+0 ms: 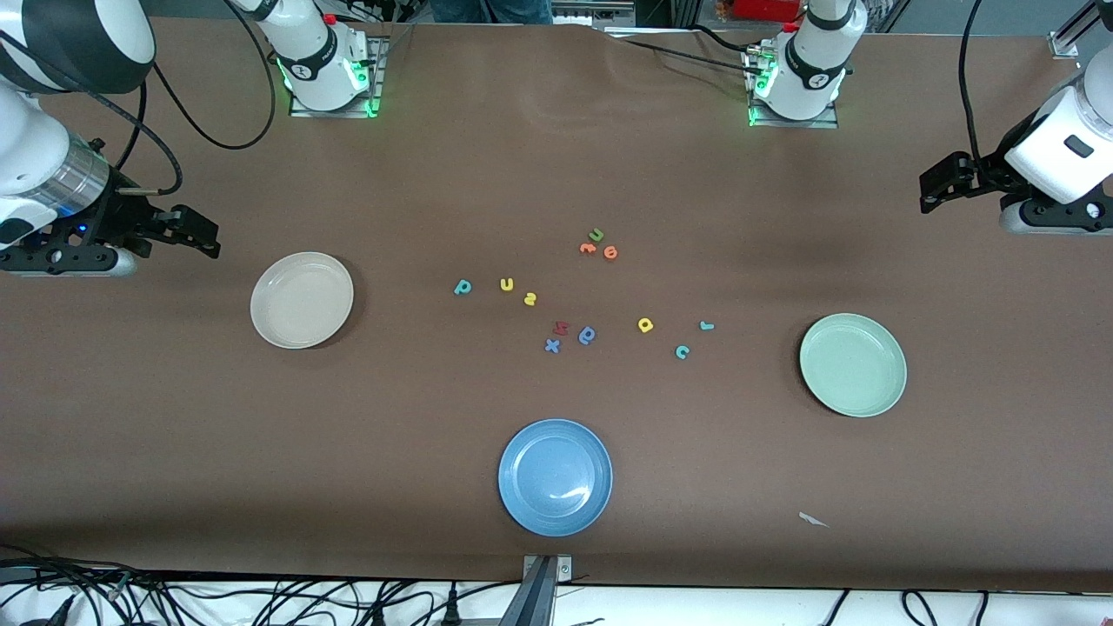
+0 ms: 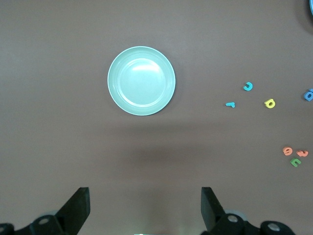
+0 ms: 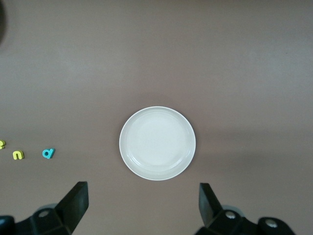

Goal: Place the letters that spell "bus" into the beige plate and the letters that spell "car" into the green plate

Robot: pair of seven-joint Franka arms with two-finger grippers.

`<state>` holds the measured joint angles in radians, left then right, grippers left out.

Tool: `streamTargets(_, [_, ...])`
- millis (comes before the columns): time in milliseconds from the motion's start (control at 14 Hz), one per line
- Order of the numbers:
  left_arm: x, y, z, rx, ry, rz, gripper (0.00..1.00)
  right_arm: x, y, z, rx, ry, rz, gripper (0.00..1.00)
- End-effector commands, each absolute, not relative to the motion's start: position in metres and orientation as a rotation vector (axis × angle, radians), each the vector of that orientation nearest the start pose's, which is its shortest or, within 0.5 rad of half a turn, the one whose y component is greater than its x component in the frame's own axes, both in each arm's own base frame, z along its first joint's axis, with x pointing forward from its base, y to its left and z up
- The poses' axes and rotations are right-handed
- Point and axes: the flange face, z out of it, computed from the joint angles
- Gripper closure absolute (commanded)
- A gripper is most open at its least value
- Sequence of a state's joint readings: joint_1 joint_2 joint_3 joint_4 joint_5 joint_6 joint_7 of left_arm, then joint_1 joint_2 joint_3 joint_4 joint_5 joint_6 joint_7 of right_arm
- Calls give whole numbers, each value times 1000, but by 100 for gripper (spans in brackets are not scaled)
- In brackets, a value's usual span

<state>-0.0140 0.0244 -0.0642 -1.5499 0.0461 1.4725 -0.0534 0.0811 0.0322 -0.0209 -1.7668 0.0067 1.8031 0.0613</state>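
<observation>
step: nothing sorted yet; all six task letters lie loose on the table (image 1: pixel 130 417) and both target plates hold nothing.

key relation: the b (image 1: pixel 463 287), yellow u (image 1: pixel 507 284) and s (image 1: pixel 529 299) run in a short row out from the beige plate (image 1: pixel 302 300) toward the table's middle, b closest to that plate. The right gripper (image 1: pixel 187 230) hangs at the right arm's end of the table, so the plate lies between it and the row. I judge the right arm the nearer one for these three, with the b the shortest reach.

car group: the a (image 1: pixel 645 325), c (image 1: pixel 683 351) and r (image 1: pixel 707 326) form a loose cluster between the middle of the table and the green plate (image 1: pixel 853 365), r and c closest to that plate. The left gripper (image 1: pixel 943 183) is up at the left arm's end and looks the nearer one here.

grippers: both spread wide, holding nothing.

surface: flat brown covering, slightly rippled toward the bases; the letters are tiny and flat, so a pinch probably has to come straight down.

room: b, u and s sit apart from each other. The blue looped letter (image 1: pixel 587 335), red letter (image 1: pixel 561 328) and x (image 1: pixel 552 346) lie near the s and a. The green u (image 1: pixel 596 234) and orange letters (image 1: pixel 600 250) sit farther from the camera. The blue plate (image 1: pixel 555 476) lies nearest the camera.
</observation>
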Motion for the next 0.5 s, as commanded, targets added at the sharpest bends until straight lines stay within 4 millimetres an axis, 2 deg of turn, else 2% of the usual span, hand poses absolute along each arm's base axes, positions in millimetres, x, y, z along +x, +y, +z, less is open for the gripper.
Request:
streamTargets(0, [545,-38,617,-3090,65,148,0,575,32,536,-3144,12,-3,0])
streamTargets(429, [545,-38,617,-3090,65,148,0,575,31,536,-3148,10,-3,0])
